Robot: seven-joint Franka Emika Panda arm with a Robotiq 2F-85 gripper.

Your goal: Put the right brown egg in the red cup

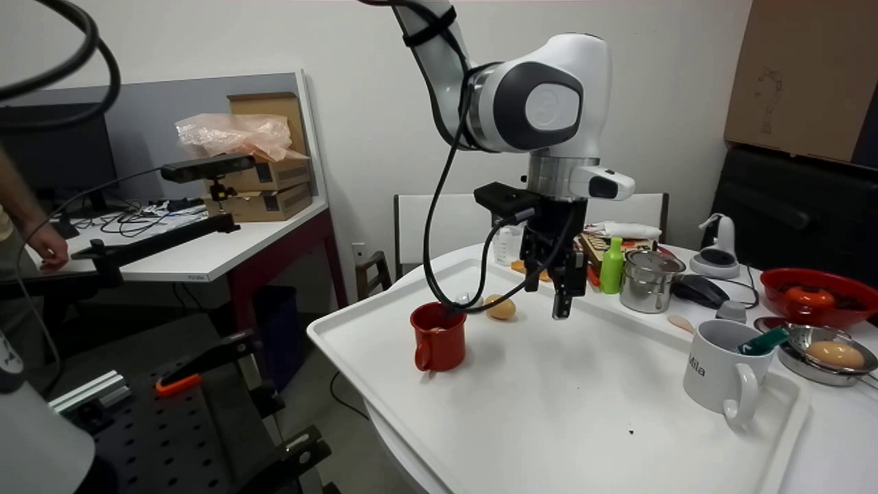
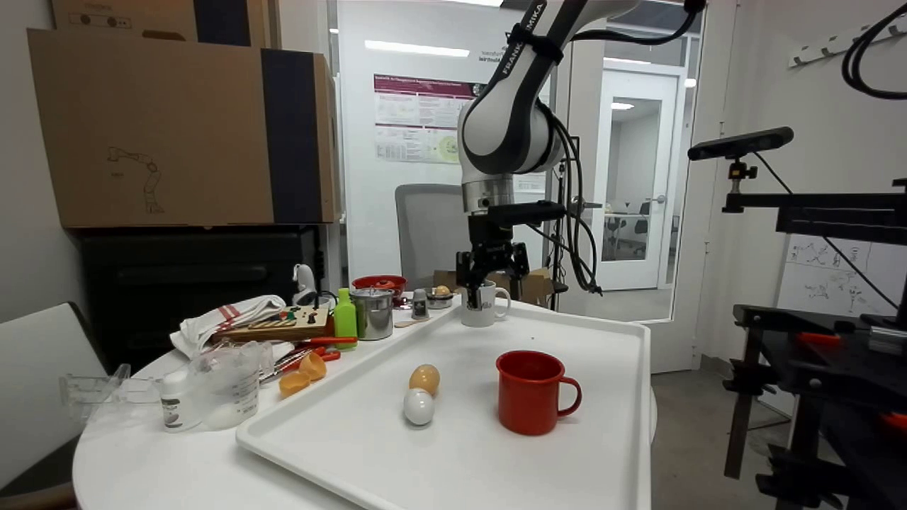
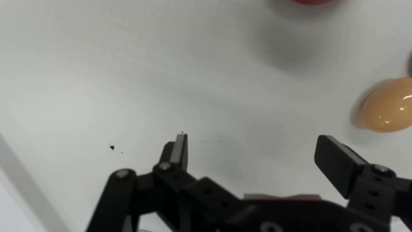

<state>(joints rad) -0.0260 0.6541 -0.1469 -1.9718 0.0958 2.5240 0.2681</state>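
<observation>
A brown egg (image 1: 503, 309) lies on the white tray (image 1: 583, 384) touching or close to a white egg (image 2: 419, 406); the brown egg also shows in an exterior view (image 2: 425, 380) and at the right edge of the wrist view (image 3: 391, 108). A similar brown egg (image 1: 835, 354) sits in a metal bowl off the tray. I cannot tell which is the right one. The red cup (image 1: 439, 343) stands upright on the tray (image 2: 533, 393); something pale shows inside it. Its edge shows in the wrist view (image 3: 312, 1). My gripper (image 3: 253, 138) is open and empty above the tray, beside the egg.
A white mug (image 1: 724, 370) holding a green object stands at one tray end. Off the tray are a metal pot (image 1: 648, 281), a green bottle (image 1: 612, 267), a red bowl (image 1: 823, 295), orange shells (image 2: 303, 375) and a clear jug (image 2: 230, 386). The robot's cable hangs near the cup.
</observation>
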